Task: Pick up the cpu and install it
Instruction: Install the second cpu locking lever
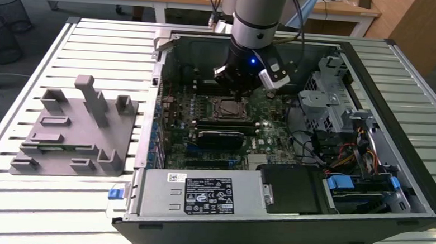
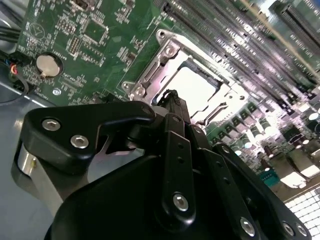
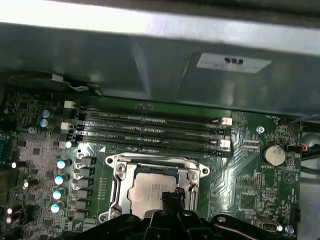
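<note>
1. The cpu [image 3: 152, 192], a thin square chip with a pale metal top, lies flat inside the metal socket frame [image 3: 120, 172] on the green motherboard [image 3: 245, 185]; in the second wrist view its top [image 2: 192, 87] reads bright and flat within the frame.
2. The gripper [image 1: 242, 90] hangs low inside the open computer case [image 1: 371, 57], directly above the socket. In both wrist views its dark fingertips come together at the cpu's near edge; they do not pinch it, and whether they touch it cannot be told.
3. Handling, as a judgement: the chip is light and rigid, with a smooth, probably slippery lid and a delicate contact face beneath. Hold belongs on two opposite side edges, kept level, with light force.
4. The memory slots [image 3: 150, 132] run just beside the socket; the coin cell [image 3: 274, 155] sits well apart.
5. The grey fixture [image 1: 76, 131] rests on the slatted desk [image 1: 102, 49], at the exterior view's left of the case.
</note>
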Tool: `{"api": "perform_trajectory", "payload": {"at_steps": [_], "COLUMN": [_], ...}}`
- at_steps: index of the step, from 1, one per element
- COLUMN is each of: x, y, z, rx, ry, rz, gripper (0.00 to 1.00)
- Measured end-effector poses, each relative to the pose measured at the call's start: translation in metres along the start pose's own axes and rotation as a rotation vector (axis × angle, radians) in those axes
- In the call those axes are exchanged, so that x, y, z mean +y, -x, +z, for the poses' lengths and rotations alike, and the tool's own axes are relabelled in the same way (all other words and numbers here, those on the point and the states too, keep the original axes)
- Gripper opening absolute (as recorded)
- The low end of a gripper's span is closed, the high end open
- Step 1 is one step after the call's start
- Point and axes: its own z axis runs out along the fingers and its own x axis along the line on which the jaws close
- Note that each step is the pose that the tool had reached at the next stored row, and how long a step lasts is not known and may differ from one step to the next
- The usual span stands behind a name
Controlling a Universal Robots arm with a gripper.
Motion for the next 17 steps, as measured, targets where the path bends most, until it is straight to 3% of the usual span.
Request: {"api": "perform_trajectory", "payload": {"at_steps": [7, 17], "x": [-0.0036, -0.0328], "y": [-0.0003, -0.0030], "z": [-0.0047, -0.0072], "rx": [0.0002, 0.0002], "ry": [-0.0004, -0.0004], "rz": [0.000, 0.000], "gripper": [0.11, 0.11]}}
